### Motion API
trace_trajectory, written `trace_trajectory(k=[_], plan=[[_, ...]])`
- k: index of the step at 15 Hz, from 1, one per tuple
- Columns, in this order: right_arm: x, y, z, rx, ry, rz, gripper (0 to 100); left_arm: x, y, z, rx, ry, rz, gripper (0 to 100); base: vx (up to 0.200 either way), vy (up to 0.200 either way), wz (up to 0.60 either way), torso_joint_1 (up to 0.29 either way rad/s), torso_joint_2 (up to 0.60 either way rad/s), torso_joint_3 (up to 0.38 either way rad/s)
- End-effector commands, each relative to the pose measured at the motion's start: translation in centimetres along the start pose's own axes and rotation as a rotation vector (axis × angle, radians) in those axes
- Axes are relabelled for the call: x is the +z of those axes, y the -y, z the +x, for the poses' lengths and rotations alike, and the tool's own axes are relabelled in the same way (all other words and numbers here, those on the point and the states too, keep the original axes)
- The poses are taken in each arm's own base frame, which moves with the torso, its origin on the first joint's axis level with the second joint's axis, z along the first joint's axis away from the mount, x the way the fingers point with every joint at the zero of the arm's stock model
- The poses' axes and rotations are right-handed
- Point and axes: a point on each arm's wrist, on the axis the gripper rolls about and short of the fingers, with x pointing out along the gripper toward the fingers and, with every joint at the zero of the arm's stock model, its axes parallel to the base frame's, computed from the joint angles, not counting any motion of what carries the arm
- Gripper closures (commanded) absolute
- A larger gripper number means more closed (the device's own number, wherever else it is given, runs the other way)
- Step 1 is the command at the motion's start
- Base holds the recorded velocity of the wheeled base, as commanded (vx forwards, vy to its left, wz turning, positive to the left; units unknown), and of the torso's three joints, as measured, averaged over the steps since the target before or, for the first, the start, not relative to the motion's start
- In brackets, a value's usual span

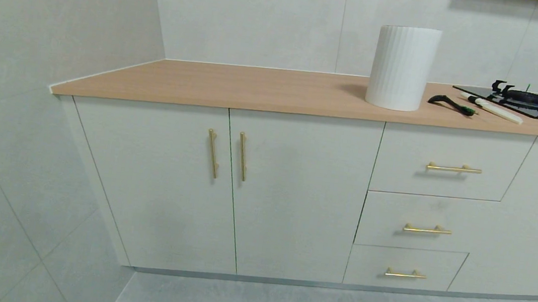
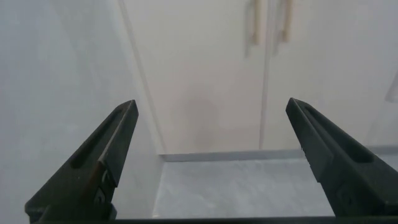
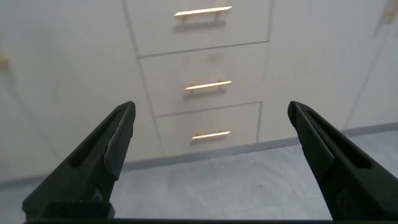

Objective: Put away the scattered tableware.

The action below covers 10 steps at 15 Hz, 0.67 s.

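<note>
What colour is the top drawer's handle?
The top drawer's handle is gold, clearest in the head view.

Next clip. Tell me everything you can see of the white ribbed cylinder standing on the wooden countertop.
The white ribbed cylindrical container stands upright on the light wooden countertop, near its front edge and above the seam between the cabinet doors and the drawers. Fine vertical grooves run down its matte wall, which looks like ceramic or plastic. Its top cannot be seen into. Only the countertop touches it; a black-handled utensil lies apart, on its right.
</note>
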Motion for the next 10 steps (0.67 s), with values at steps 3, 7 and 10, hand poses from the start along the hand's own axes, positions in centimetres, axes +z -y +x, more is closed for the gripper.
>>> trace_trajectory(k=[3, 7, 10], plan=[[-0.33, -0.1, 0.08, 0.051, -0.027, -0.032, 0, -0.2, 0.09, 0.03, -0.032, -0.008, -0.012, 0, 0.0, 0.0, 0.0, 0.0, 0.0, 0.0], [-0.33, -0.11, 0.08, 0.052, -0.027, -0.032, 0, -0.6, 0.14, 0.02, -0.039, -0.049, -0.102, 0, 0.0, 0.0, 0.0, 0.0, 0.0, 0.0], [-0.33, -0.11, 0.08, 0.052, -0.027, -0.033, 0, -0.6, 0.14, 0.02, -0.039, -0.049, -0.105, 0, 0.0, 0.0, 0.0, 0.0, 0.0, 0.0]])
